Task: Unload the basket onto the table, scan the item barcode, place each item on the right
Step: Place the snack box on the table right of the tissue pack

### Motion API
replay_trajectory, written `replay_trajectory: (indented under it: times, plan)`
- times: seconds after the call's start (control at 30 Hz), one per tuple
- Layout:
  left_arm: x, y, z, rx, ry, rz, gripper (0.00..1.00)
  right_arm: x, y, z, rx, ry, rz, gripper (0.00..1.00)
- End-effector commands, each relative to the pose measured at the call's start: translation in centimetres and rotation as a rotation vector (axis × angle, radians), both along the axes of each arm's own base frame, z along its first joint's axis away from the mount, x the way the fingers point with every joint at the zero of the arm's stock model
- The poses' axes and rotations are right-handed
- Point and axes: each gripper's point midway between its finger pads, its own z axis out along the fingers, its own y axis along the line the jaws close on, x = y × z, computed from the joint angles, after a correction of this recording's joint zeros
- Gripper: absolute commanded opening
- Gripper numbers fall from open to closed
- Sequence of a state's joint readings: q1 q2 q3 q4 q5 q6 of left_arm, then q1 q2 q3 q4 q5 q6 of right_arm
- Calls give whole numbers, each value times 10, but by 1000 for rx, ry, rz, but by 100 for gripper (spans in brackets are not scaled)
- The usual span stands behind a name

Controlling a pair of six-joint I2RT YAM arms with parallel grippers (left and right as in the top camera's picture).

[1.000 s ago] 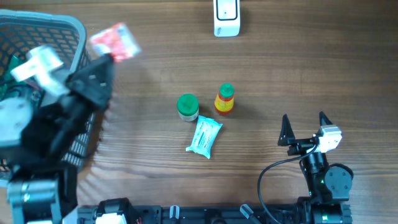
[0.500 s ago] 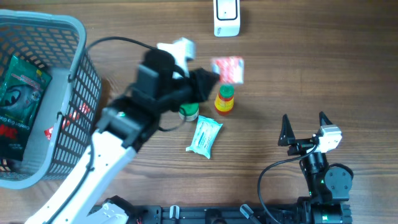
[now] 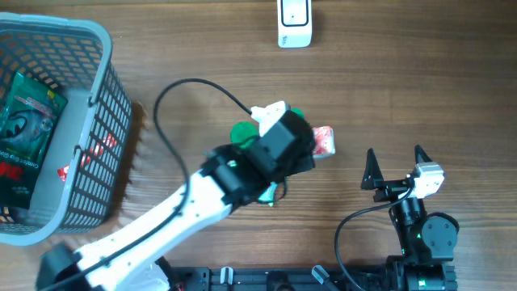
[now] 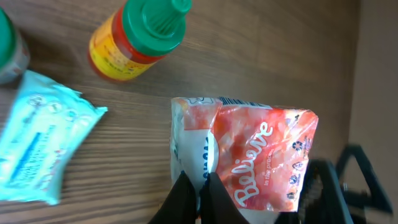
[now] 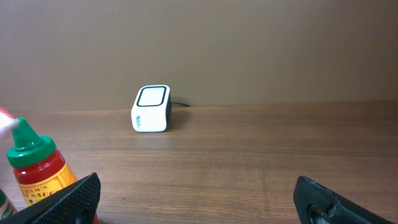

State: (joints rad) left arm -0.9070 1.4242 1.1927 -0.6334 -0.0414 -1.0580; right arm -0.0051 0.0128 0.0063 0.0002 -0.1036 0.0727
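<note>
**Red snack packet (image 4: 261,158) pinched beside sauce bottle (image 4: 137,37)**

The left gripper (image 4: 198,186) is clamped on the packet's edge, just right of the bottle. Farther right of the bottle, the right gripper (image 3: 396,167) sits with jaws wide apart — the scanner (image 3: 294,23) stands well behind the bottle.

Wood and plastic
Matt grained wood table (image 3: 420,81); glossy crinkled plastic packet (image 4: 261,155); grey plastic mesh basket (image 3: 113,129); smooth white scanner (image 3: 294,24).
</note>
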Motion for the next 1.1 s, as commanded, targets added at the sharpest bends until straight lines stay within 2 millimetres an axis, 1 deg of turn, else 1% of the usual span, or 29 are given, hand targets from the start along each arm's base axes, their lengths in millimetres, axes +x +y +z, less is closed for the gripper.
replay_trajectory:
  times: [0.0, 0.1, 0.17, 0.33, 0.4, 0.47, 0.6, 0.67, 0.73, 0.83, 0.97, 1.07]
  plan:
    - [0, -8, -48, 13, 144, 205, 4, 0, 1, 2, -14, -13, 2, 100]
    - [1, -15, -83, 31, 232, 296, 4, 0, 1, 3, -14, -14, 2, 100]
    - [5, -24, -106, 45, 255, 301, 4, 0, 1, 2, -13, -13, 2, 100]
    - [9, -30, -127, 64, 264, 303, 4, 0, 1, 3, -14, -14, 2, 100]
    - [10, -31, -130, 65, 264, 303, 5, 0, 1, 3, -14, -14, 2, 100]
    - [11, -32, -130, 62, 262, 303, 9, 0, 1, 3, -14, -14, 2, 100]
    - [11, -32, -130, 59, 261, 303, 7, 0, 1, 3, -14, -14, 2, 100]
    - [12, -34, -128, 50, 256, 302, 10, 0, 1, 3, -14, -14, 2, 100]
    - [18, -34, -128, 44, 233, 325, 13, 0, 1, 2, -14, -13, 2, 100]
    - [25, -31, -133, 39, 221, 392, 13, 0, 1, 3, -14, -14, 2, 99]
    - [26, -30, -137, 51, 217, 398, 10, 0, 1, 3, -14, -14, 2, 100]
    - [22, -33, -138, 43, 238, 383, 6, 0, 1, 3, -13, -14, 2, 100]
